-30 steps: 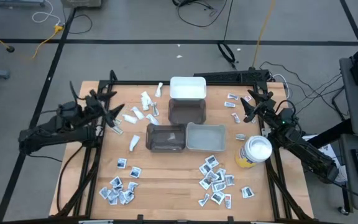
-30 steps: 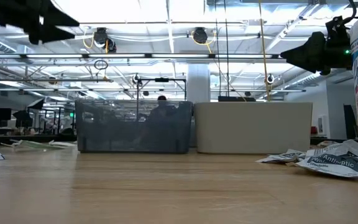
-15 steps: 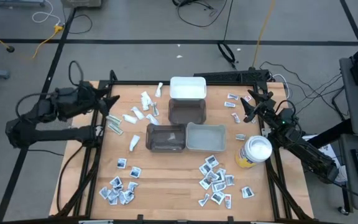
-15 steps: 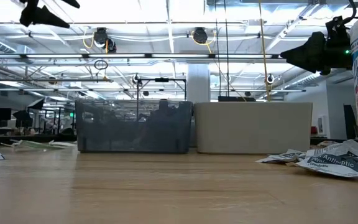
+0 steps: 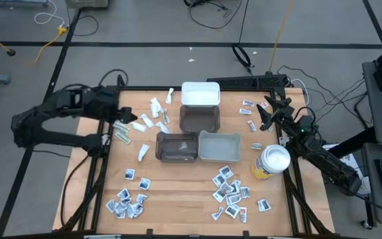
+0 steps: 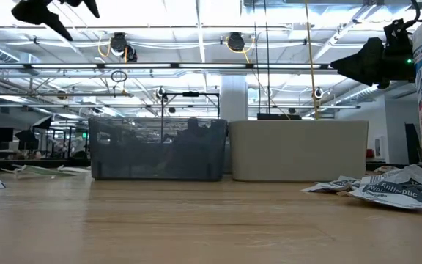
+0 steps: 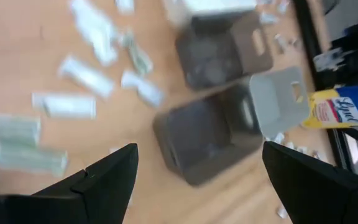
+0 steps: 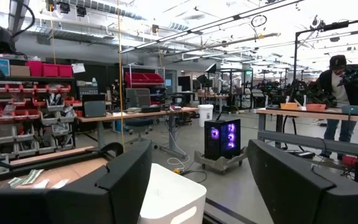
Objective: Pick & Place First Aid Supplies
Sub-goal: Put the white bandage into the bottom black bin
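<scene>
High view: first aid supplies (image 5: 229,188) scattered flat on table (image 5: 178,199); thin, light, slippery pkts, pinch by edge. Left gripper (image 5: 126,117) above strip wrappers (image 5: 123,133), fingers apart; right gripper (image 5: 266,114) too, parked

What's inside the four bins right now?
White bin, two dark bins and grey bin show bare floors from above; no packets visible inside. Nothing covers them.
</scene>
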`<state>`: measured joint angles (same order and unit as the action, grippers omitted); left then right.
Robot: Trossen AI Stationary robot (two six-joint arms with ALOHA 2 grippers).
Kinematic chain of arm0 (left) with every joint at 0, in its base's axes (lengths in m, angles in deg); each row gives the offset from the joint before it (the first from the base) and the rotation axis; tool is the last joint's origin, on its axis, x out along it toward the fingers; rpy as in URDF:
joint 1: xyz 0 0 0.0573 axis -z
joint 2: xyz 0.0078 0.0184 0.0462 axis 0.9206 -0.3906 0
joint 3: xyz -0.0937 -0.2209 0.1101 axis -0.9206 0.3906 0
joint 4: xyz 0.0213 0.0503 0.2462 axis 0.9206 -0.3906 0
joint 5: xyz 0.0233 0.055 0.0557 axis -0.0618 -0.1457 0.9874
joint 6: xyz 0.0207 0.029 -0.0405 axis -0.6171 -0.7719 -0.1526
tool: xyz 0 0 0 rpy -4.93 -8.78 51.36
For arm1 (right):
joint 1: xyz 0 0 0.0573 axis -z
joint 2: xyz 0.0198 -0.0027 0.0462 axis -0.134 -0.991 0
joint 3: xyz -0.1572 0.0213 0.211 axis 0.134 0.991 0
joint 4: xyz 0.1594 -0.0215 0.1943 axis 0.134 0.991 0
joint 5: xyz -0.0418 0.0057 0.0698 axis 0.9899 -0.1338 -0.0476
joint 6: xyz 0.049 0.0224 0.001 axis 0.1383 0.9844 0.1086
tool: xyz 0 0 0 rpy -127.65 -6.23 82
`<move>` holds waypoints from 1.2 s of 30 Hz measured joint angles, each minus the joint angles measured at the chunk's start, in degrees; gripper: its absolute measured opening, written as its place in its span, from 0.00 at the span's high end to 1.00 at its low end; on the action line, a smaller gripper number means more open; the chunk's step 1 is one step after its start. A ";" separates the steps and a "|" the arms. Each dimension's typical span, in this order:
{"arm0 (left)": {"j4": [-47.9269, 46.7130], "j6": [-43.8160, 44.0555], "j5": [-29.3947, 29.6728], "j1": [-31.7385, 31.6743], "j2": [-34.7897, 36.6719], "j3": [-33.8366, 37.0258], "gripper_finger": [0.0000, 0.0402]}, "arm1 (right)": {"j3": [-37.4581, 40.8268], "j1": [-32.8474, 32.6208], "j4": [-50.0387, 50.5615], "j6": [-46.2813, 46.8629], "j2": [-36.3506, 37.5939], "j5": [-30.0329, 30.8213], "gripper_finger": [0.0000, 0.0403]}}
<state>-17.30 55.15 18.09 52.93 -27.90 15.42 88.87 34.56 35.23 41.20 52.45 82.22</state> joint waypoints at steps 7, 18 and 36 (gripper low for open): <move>-4.78 5.67 -7.66 0.05 -7.20 -3.86 0.13 | 0.00 0.01 0.00 0.02 0.00 -0.01 0.35; -11.94 6.75 -15.98 2.78 -14.92 -5.38 0.13 | 0.00 0.01 0.02 0.02 0.02 -0.01 0.35; -17.90 6.88 -15.94 7.86 -21.91 -5.22 0.13 | 0.02 0.01 0.00 0.01 0.01 0.00 0.35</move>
<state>-35.20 62.03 2.15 60.79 -49.81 10.20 88.89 34.57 35.23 41.21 52.46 82.22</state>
